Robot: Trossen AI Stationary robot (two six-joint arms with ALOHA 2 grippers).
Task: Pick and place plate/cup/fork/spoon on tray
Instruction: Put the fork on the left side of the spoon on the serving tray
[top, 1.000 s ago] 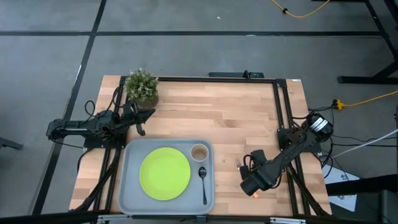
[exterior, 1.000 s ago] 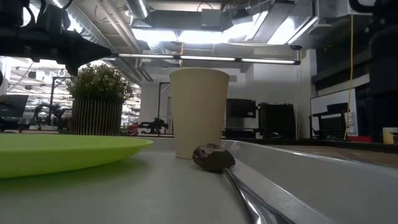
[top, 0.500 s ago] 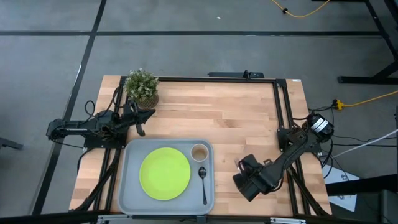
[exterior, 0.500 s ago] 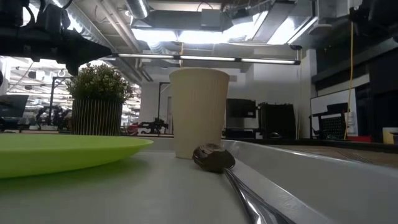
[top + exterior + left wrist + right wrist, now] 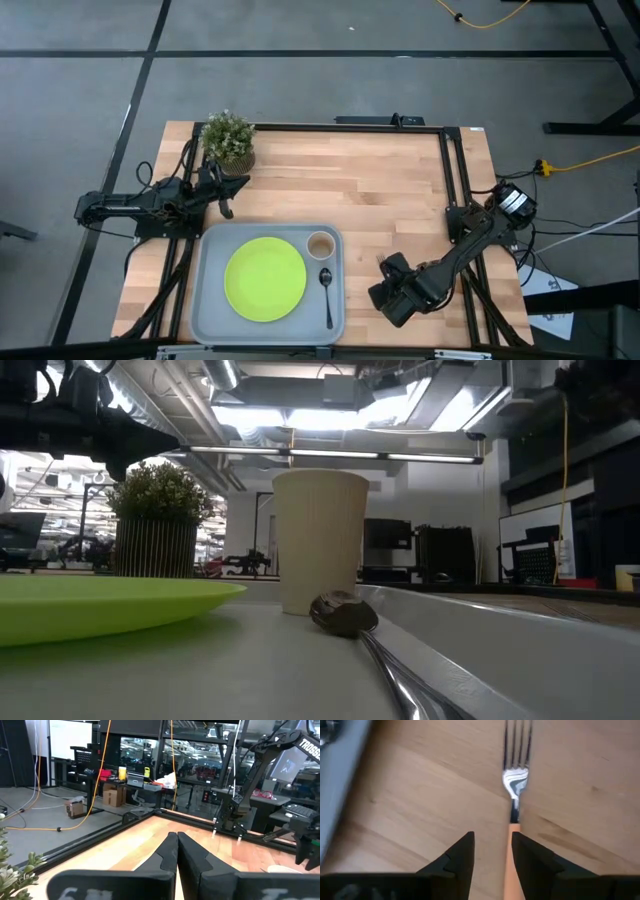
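Observation:
The lime-green plate [image 5: 265, 279], tan cup [image 5: 321, 244] and dark spoon [image 5: 326, 288] lie on the grey-blue tray [image 5: 208, 305] at the near edge. The fork [image 5: 515, 775] lies flat on the wood to the right of the tray, with its silver tines pointing away from my right gripper [image 5: 492, 839]. That gripper [image 5: 386, 293] is open and low over the table. The fork's orange handle [image 5: 510, 852] runs between its fingers, close beside one of them. In the high view the gripper hides all but the fork's tines. My left gripper [image 5: 177, 854] is shut and empty, waiting near the plant. My right gripper straddles the fork's orange handle [image 5: 510, 845], fingers lying along it. The handle lies right beside the inner side of one finger [image 5: 527, 852], and I cannot tell whether they touch. The fork rests flat on the table.
A potted plant [image 5: 228, 138] stands at the far left corner, beside the left arm. The tray's raised rim [image 5: 332, 785] lies a short way to the left of the fork. Bare wood stretches across the far half of the table [image 5: 350, 190].
My right gripper has moved toward the table's left, closer to the tray. In the high view it now covers all but the tines of the fork, whose orange handle end showed a second ago.

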